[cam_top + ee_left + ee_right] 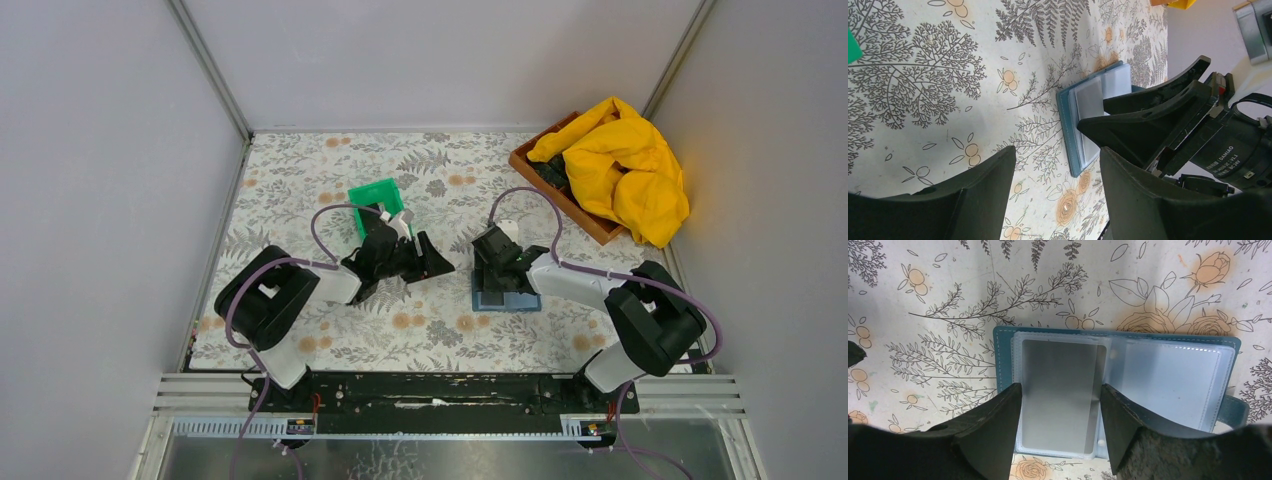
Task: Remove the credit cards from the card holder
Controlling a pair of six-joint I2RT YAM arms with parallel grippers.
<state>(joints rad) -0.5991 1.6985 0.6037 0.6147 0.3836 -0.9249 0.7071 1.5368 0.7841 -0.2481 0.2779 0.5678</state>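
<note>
Right claw (1060, 390) above open card holder (1168, 375)

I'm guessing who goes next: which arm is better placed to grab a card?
Probably right: the right gripper, open, hangs over the grey card in the card holder; the left gripper is off beside it.

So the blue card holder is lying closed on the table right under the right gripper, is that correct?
Not closed: the card holder lies open flat on the table under the right gripper, with a grey card showing in one clear sleeve. The right wrist view shows it.
</note>
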